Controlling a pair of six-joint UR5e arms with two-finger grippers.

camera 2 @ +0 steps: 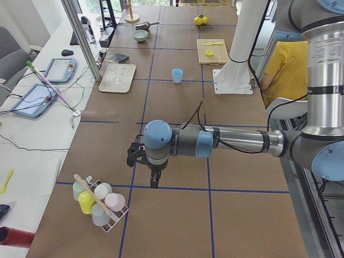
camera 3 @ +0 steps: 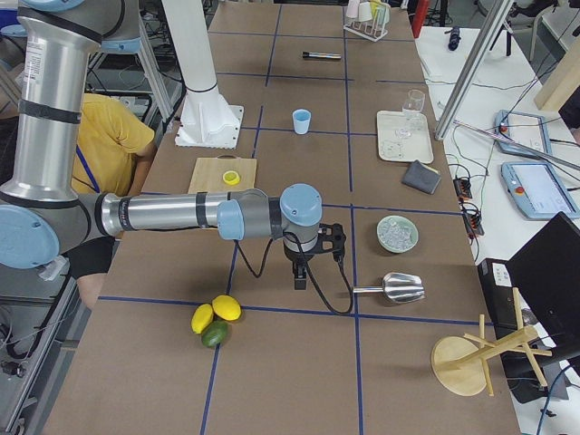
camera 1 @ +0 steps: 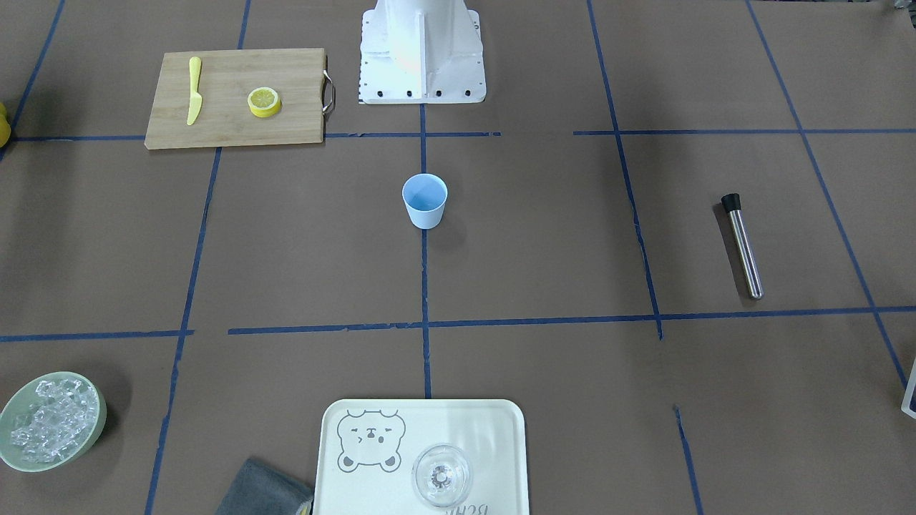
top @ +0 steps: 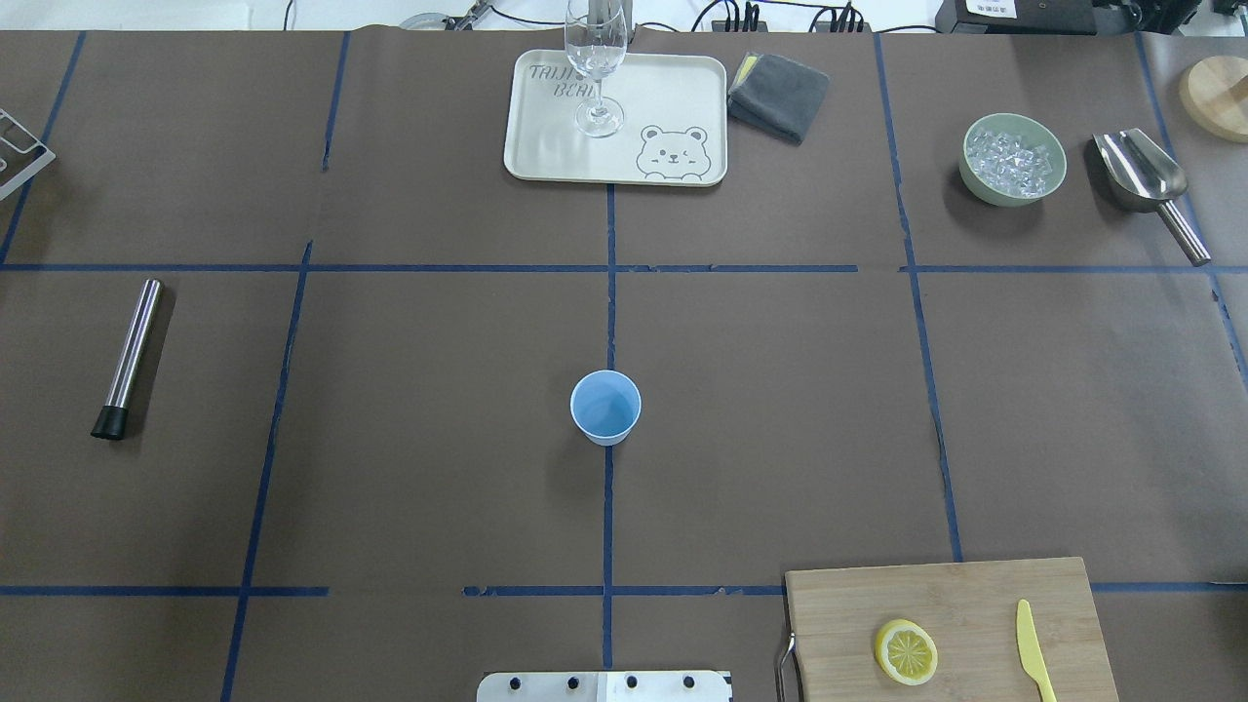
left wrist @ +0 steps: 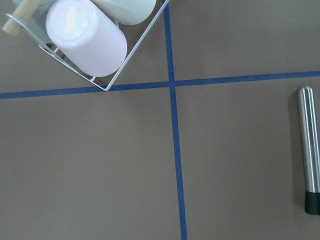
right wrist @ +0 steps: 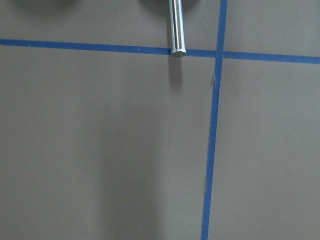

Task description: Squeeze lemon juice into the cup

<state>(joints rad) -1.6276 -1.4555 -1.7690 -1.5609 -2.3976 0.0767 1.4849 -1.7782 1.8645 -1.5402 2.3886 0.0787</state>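
Observation:
The lemon (camera 1: 264, 101) (top: 906, 651) is a thick cut half lying cut face up on a wooden cutting board (camera 1: 236, 71), beside a yellow knife (camera 1: 194, 89). The light-blue cup (camera 1: 424, 201) (top: 605, 408) stands upright at the table's centre, on a blue tape line. Neither gripper appears in the overhead or front views. My left gripper (camera 2: 154, 183) hangs over bare table near a cup rack, far from the cup (camera 2: 177, 75). My right gripper (camera 3: 300, 281) hangs over the table beyond the board, near a metal scoop. I cannot tell whether either is open or shut.
A tray (top: 546, 146) with a clear glass (top: 596, 68) sits at the far side, next to a grey cloth (top: 778, 95). A green bowl of ice (top: 1012, 159), metal scoop (top: 1149, 183), steel muddler (top: 129, 357), cup rack (camera 2: 99, 201) and whole citrus fruits (camera 3: 216, 319) lie around.

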